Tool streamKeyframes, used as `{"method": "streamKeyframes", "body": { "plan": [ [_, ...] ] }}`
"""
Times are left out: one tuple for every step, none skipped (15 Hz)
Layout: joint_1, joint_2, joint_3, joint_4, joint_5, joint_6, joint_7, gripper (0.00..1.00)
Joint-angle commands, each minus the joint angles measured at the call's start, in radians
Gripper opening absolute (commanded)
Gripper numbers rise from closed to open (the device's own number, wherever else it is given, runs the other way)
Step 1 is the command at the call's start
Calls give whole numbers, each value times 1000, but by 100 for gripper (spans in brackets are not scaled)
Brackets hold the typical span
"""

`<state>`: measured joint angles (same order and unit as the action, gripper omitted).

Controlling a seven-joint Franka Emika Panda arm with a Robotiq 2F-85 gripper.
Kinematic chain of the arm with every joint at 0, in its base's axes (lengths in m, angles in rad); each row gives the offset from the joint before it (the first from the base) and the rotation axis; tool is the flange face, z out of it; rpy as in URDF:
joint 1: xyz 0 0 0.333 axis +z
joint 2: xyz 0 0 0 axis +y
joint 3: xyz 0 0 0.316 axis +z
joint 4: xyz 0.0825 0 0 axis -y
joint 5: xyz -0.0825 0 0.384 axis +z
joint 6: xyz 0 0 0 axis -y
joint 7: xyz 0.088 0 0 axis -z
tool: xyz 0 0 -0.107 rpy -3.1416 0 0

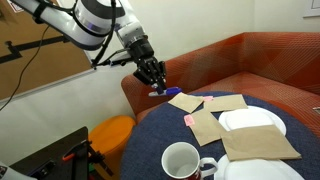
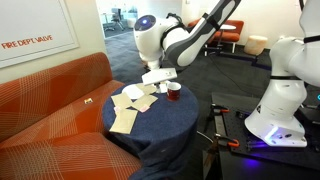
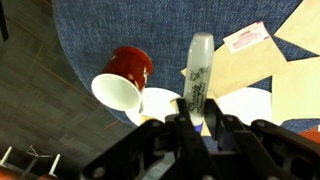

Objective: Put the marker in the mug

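Note:
My gripper (image 1: 155, 78) is shut on the marker (image 1: 161, 90), a short blue stick with a paler end, and holds it high above the round table. In the wrist view the marker (image 3: 198, 72) sticks out from between the fingers (image 3: 196, 122), with black lettering on its pale barrel. The mug (image 1: 181, 160) stands near the table's front edge, well away from my gripper; its inside is white. In the wrist view the mug (image 3: 124, 80) lies left of the marker and shows a red outside. It is small in an exterior view (image 2: 174, 90).
The dark blue table (image 1: 150, 140) holds several tan napkins (image 1: 258, 143), white plates (image 1: 250, 120) and a small pink-red object (image 1: 187, 119). An orange couch (image 1: 250, 60) stands behind it and an orange stool (image 1: 110, 135) beside it. My own white arm (image 2: 280, 90) stands nearby.

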<state>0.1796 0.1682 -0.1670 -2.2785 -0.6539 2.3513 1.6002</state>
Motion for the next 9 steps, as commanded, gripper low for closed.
{"method": "streamKeyframes", "body": {
  "plan": [
    [-65,-80,27,-37,-63,-59,-34,6],
    [-77,-91,30,-41,-84,-73,-31,6],
    [-86,-101,32,-44,-110,-96,-19,6],
    [-95,-113,36,-47,-133,-117,-13,6],
    [-102,-124,39,-49,-159,-144,-1,6],
    [-109,-134,44,-52,-183,-171,9,6],
    [-116,-144,50,-54,-207,-198,23,6],
    [-122,-152,56,-56,-232,-227,39,6],
    [-128,-159,62,-57,-253,-253,53,6]
  ]
}}
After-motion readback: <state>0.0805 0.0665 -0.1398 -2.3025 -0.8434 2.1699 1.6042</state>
